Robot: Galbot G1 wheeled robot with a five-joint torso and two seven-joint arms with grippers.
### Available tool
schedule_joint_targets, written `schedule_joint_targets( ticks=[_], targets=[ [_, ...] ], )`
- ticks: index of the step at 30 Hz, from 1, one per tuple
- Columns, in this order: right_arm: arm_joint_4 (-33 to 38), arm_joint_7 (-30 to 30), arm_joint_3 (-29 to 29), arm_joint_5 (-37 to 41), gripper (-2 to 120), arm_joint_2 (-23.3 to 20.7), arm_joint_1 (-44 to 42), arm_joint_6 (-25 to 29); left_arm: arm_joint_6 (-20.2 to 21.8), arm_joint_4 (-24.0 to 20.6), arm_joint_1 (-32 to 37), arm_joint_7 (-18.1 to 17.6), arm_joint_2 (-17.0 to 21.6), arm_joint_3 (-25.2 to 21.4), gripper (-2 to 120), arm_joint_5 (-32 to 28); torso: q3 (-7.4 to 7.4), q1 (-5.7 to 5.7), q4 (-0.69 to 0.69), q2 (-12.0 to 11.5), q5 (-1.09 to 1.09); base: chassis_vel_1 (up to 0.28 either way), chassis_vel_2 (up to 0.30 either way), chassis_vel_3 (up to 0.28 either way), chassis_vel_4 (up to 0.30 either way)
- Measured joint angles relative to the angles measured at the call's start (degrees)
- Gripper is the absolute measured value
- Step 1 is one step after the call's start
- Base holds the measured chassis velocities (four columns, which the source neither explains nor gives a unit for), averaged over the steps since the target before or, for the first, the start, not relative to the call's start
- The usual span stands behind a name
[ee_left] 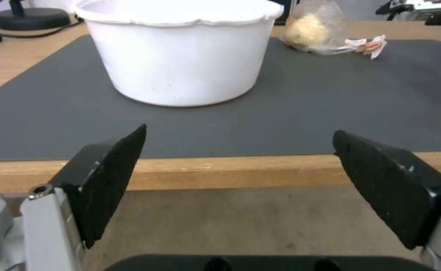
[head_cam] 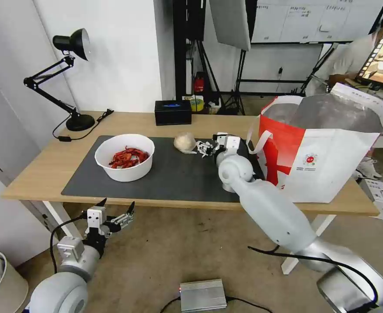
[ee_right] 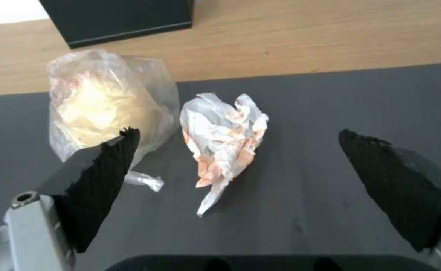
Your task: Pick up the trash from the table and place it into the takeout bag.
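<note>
Tissue (ee_right: 224,137), crumpled and stained orange, lay on the grey mat (head_cam: 174,178) between the spread fingers of the right end effector (ee_right: 240,162), which hovered above it wide open and held nothing. It looked feather-light and soft; I judged that a pinch across the thick middle of the wad would take it, and that a loose grip on a trailing corner might let it slip or tear.

Just beside it sat the lump (ee_right: 102,109), a beige mass wrapped in thin clear plastic with a twisted tail. One finger (ee_right: 99,177) of the right end effector stood in front of it from the wrist view, though whether it touched the wrap I could not tell. The wrap would likely be slick and yielding, so a hold around the body seemed safer than one on the tail.

Farther along the mat stood the white bowl (head_cam: 124,156) with red scraps inside. It seemed stiff but open-topped, so it probably wanted a rim grip and a level carry to avoid spilling.

The bag (head_cam: 326,148) stood open on the robot's right end of the desk (head_cam: 39,169), its foil lining showing, near the right arm. A black box (head_cam: 173,112) sat at the desk's far edge and a lamp (head_cam: 72,78) at the far left corner.

The left end effector (head_cam: 115,208) hung just off the desk's near edge, wide open and empty, facing the bowl.
</note>
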Motion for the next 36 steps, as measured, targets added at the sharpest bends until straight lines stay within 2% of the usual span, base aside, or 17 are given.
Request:
schedule_joint_targets(
  ticks=[7, 18, 27, 36],
  targets=[
    [-6.7, -1.0, 0.0, -0.2, 100, 2.4, 3.0, -0.4, 0.0, -0.4, 0.1, 0.0, 0.1, 0.0, 100, 0.0, 0.00, 0.00, -0.01, 0.0, 0.00, 0.000, 0.000, 0.000, 0.000],
    [-13.7, -2.7, 0.2, -2.1, 100, 6.3, 6.5, -2.1, -0.2, -0.5, 0.4, 0.1, -0.2, 0.1, 100, 0.3, 0.00, 0.00, -0.01, 0.0, 0.00, 0.000, 0.000, 0.000, 0.000],
    [-15.7, -2.7, -0.3, -4.0, 100, 7.4, 7.9, -6.1, -0.4, -0.6, 0.4, 0.1, 0.0, -0.1, 100, 0.3, 0.00, 0.00, 0.00, 0.0, 0.00, 0.000, 0.000, 0.000, 0.000],
    [-17.2, -3.1, -0.7, -4.5, 100, 7.6, 8.5, -6.7, -0.5, -0.5, 0.2, 0.1, 0.2, 0.1, 100, 0.2, 0.00, 0.00, -0.01, 0.0, 0.00, 0.000, 0.000, 0.000, 0.000]
  ],
)
